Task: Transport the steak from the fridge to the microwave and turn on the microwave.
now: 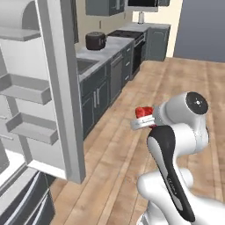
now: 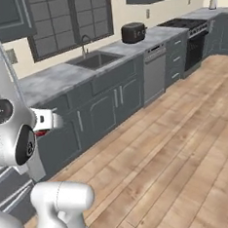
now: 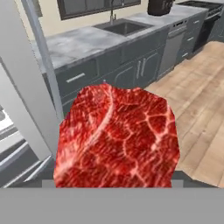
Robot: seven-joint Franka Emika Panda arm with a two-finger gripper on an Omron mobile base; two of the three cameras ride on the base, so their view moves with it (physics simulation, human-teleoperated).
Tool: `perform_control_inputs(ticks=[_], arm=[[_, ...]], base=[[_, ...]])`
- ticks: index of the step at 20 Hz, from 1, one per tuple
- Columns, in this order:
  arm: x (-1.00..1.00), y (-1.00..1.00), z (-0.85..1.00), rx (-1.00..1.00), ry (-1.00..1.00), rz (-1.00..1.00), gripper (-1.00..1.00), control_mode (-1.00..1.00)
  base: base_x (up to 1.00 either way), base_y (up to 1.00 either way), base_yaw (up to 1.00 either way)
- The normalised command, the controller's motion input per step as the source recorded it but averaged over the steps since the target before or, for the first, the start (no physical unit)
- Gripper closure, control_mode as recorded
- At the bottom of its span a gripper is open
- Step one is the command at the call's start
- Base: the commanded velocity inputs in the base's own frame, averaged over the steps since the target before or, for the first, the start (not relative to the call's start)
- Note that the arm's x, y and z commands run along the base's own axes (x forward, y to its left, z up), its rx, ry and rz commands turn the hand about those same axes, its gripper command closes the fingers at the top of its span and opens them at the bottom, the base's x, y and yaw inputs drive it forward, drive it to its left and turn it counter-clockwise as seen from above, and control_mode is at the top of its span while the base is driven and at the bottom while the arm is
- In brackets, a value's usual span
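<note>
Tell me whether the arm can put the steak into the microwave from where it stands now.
Probably not. The gripper holds the steak beside the open fridge door, while the microwave hangs at the far end of the counter; the base likely must drive closer first.

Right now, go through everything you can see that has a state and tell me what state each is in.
steak: held up in the claw, out of the fridge, over the floor.
claw: closed on the steak.
fridge door: swung wide open.
fridge door shelves: bare.
microwave: far off above the stove; door state cannot be told.
toaster: upright on the counter.
cabinet doors: shut.
</note>
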Motion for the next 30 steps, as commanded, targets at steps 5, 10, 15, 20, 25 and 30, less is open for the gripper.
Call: perform_control_inputs(ticks=[5,10,15,20,25,30], arm=[[0.00,0.00,0.00,0.00,0.00,0.00,1.00,1.00],[0.00,0.00,0.00,0.00,0.00,0.00,1.00,1.00],[0.00,0.00,0.00,0.00,0.00,0.00,1.00,1.00],[0.00,0.00,0.00,0.00,0.00,0.00,1.00,1.00],[0.00,0.00,0.00,0.00,0.00,0.00,1.00,1.00],[0.00,0.00,0.00,0.00,0.00,0.00,1.00,1.00]], base=[[0.16,-0.20,-0.54],[0.47,-0.13,-0.31],[0.60,-0.09,-0.22],[0.69,-0.11,-0.12],[0.72,-0.12,-0.10],[0.72,-0.13,-0.07]])
